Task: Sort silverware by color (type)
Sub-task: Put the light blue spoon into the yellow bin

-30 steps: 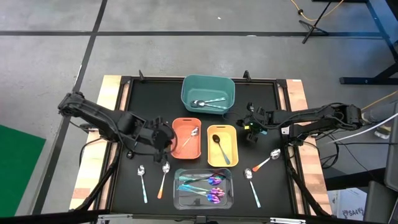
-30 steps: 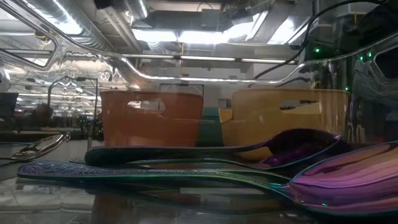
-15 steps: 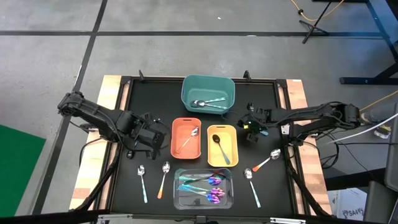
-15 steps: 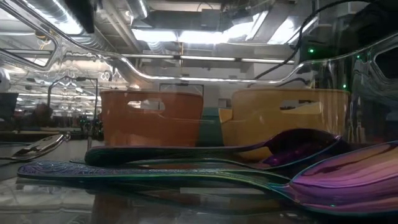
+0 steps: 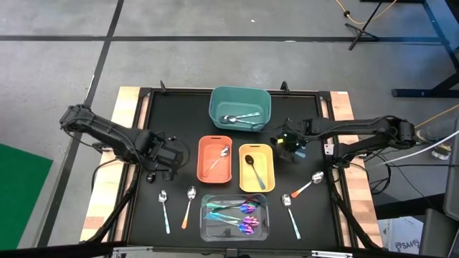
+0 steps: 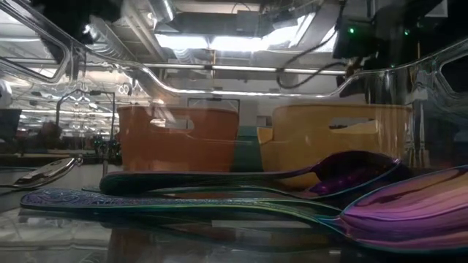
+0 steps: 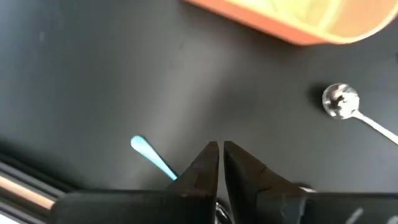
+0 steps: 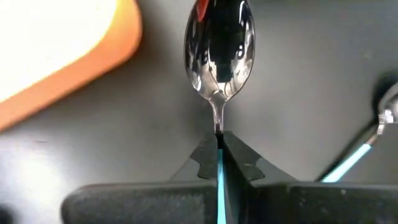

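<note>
My right gripper (image 5: 290, 148) hangs to the right of the teal bin (image 5: 240, 106) and the yellow bin (image 5: 256, 167), shut on a teal-handled silver spoon (image 8: 219, 50). My left gripper (image 5: 168, 159) is shut and empty, left of the orange bin (image 5: 215, 158), above bare mat. Near the front edge lie a teal-handled spoon (image 5: 165, 209), an orange-handled spoon (image 5: 188, 204), another teal-handled spoon (image 5: 291, 213) and another orange-handled one (image 5: 308, 185). The teal bin holds plain silver pieces, the orange bin a spoon, the yellow bin a black-headed spoon. Iridescent utensils (image 6: 219, 197) fill the clear bin (image 5: 237, 217). My right gripper pinches the spoon's handle (image 8: 218, 135) between its two fingers, where the silver neck meets the teal part. The fingers come from above, pointing steeply down, and lie along the handle. The bowl (image 8: 219, 43) sticks out beyond the fingertips, lowest, and seems clear of the mat.
The black mat (image 5: 172, 115) is bare at the far left and far right. Wooden strips (image 5: 129, 107) border the table on both sides. The four bins cluster in the middle, close together.
My left gripper has gone from the orange bin's left wall toward the table's left edge and down, tipping steeper, still shut. My right gripper has risen with the teal-handled spoon, staying shut on it.
</note>
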Controlling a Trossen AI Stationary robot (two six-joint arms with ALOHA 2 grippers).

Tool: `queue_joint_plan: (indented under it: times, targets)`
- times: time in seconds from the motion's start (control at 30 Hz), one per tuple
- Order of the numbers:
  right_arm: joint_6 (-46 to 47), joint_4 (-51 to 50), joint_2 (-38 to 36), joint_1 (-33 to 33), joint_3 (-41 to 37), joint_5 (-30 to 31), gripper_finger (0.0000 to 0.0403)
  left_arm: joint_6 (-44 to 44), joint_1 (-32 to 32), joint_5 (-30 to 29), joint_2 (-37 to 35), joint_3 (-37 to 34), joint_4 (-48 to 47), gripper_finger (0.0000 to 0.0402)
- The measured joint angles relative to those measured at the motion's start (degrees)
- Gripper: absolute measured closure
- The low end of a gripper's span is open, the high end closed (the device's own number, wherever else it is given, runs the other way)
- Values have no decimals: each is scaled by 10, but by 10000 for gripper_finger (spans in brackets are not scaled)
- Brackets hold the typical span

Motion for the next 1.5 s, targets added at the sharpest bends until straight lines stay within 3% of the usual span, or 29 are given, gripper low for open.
queue_joint_plan:
  times: [0.2, 0.5, 0.77, 0.97, 1.5]
  targets:
    - [30, -27, 0, 0, 49, -61, 403, -36, 15, 18, -56, -88, 41, 382]
    - [62, -83, -1, 1, 131, -59, 403, -56, 22, 43, -81, -175, 108, 382]
    - [96, 11, 0, 1, 138, -103, 403, -140, 22, 45, -80, -212, 117, 382]
    - [140, 80, 0, 36, 138, -118, 403, -162, 22, 45, -80, -218, 117, 382]
    - [245, 173, 84, 153, 138, -22, 403, -162, 22, 44, -80, -218, 123, 382]
